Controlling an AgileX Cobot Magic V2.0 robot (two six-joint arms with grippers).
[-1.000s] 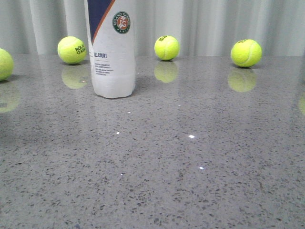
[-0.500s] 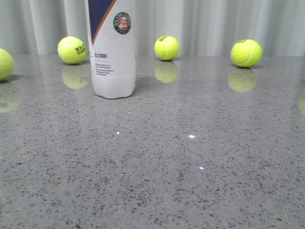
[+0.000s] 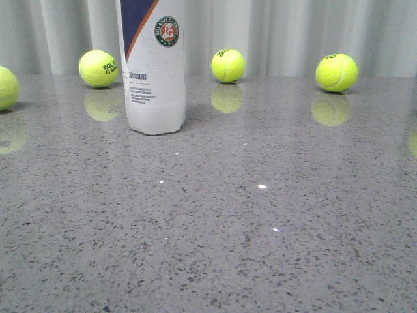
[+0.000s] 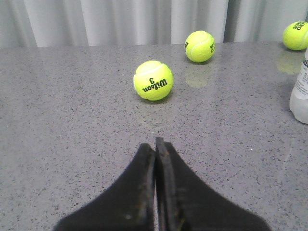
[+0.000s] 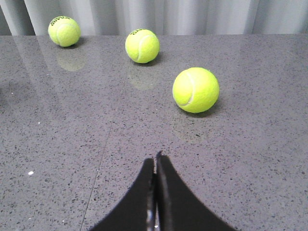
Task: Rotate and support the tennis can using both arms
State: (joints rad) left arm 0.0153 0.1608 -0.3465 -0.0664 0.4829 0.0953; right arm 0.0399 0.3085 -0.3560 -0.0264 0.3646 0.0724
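The tennis can stands upright on the grey table at the back left in the front view, white with a navy panel, an orange stripe and a round red-green emblem; its top is cut off by the frame. A sliver of its base shows in the left wrist view. Neither arm shows in the front view. My left gripper is shut and empty above bare table, well apart from the can. My right gripper is shut and empty; the can is out of its view.
Yellow-green tennis balls lie about the speckled grey table: at the back, and at the left edge. One ball lies ahead of the left gripper, another ahead of the right. Grey curtains hang behind.
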